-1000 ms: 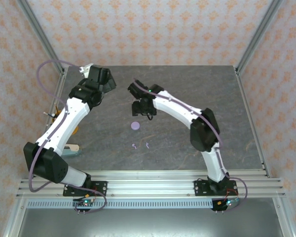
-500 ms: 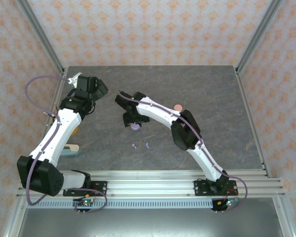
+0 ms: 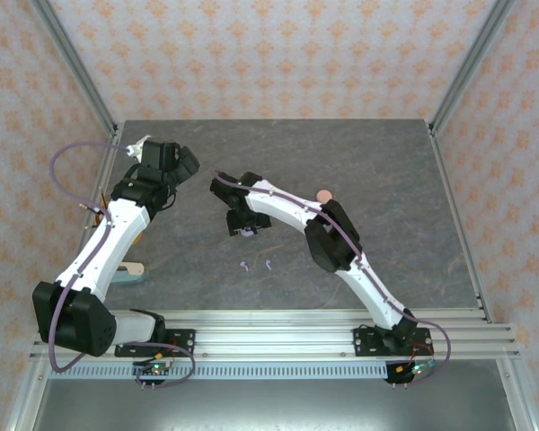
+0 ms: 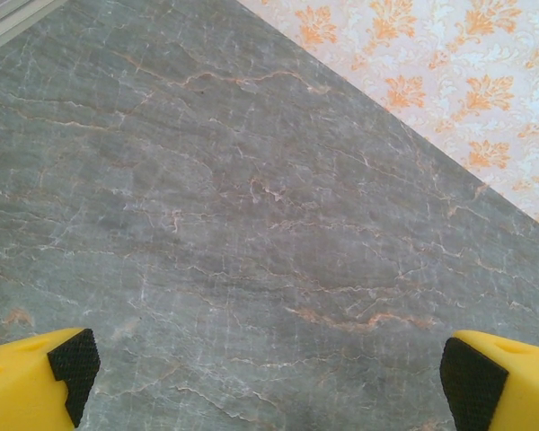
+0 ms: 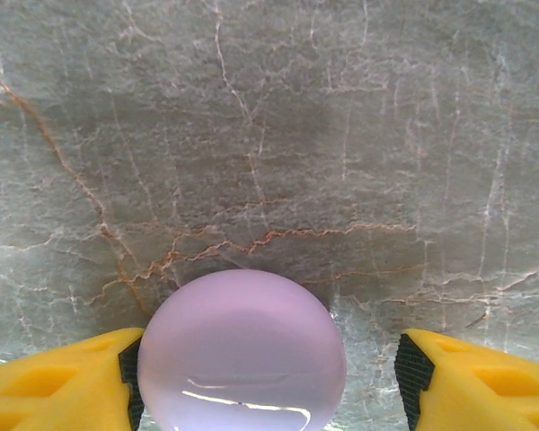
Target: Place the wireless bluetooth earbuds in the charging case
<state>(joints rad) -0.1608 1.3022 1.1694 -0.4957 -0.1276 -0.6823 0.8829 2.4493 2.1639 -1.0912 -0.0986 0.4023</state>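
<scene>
Evidently the right gripper is lining up to grasp the round purple case: its jaws straddle it, one right at its side and the other standing clear, so nothing is gripped yet. Two purple earbuds lie loose on the table just nearer the bases. The left gripper hangs wide open over bare stone, presumably waiting its turn.

Glossy, smooth plastic purple case on matt, stone-veined table.
</scene>
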